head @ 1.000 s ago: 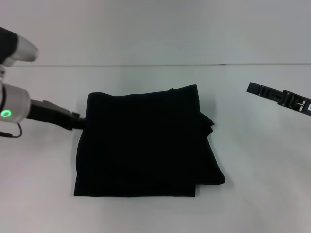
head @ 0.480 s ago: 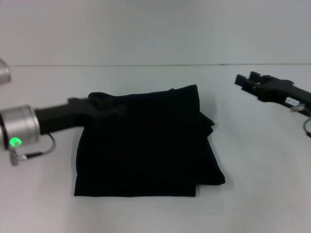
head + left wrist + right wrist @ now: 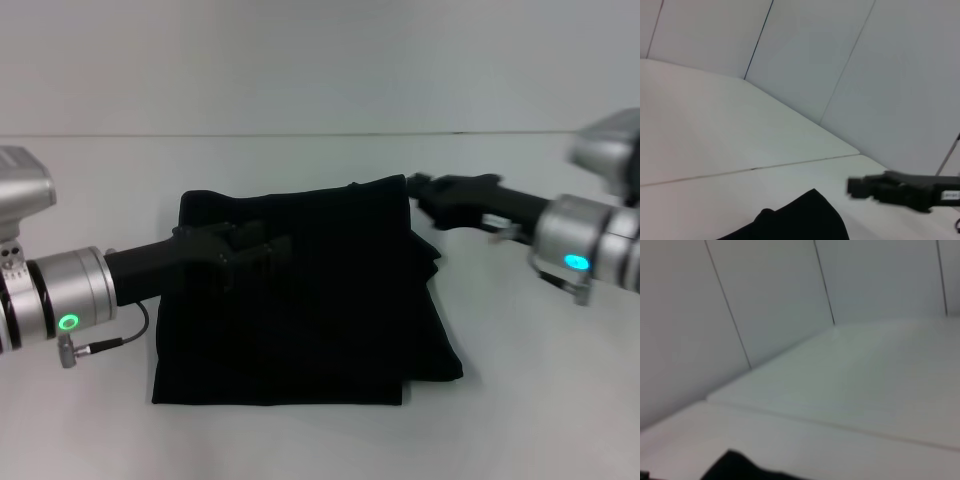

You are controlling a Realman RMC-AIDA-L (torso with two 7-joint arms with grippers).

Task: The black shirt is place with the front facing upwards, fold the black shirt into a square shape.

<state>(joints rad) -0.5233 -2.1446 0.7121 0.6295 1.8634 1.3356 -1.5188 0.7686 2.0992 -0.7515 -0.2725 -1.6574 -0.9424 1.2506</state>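
The left gripper (image 3: 265, 250) reaches in from the robot's left and lies over the far-left part of the black shirt (image 3: 300, 310). Its black fingers blend with the dark cloth beneath, so I cannot tell whether they are spread, pressed together or pinching fabric, nor whether they touch the cloth or hang just above it.

The right gripper (image 3: 425, 187) comes in from the robot's right and sits at the shirt's far-right corner, just beside the upper edge of the cloth. Whether its fingers are spread or pressed together is not readable either, and contact with the fabric cannot be confirmed. In the left wrist view this same gripper (image 3: 865, 186) shows as a dark bar above the table, next to a raised corner of the shirt (image 3: 800, 222).

The shirt lies folded on the white table (image 3: 540, 400), in the middle of the work area, forming a roughly square block. Its near edge runs straight across from side to side. On the robot's right side a layer of cloth juts out beyond the main block, making a bulging, uneven edge there, and the far edge rises slightly toward the right corner. No lettering or label shows on the upper surface
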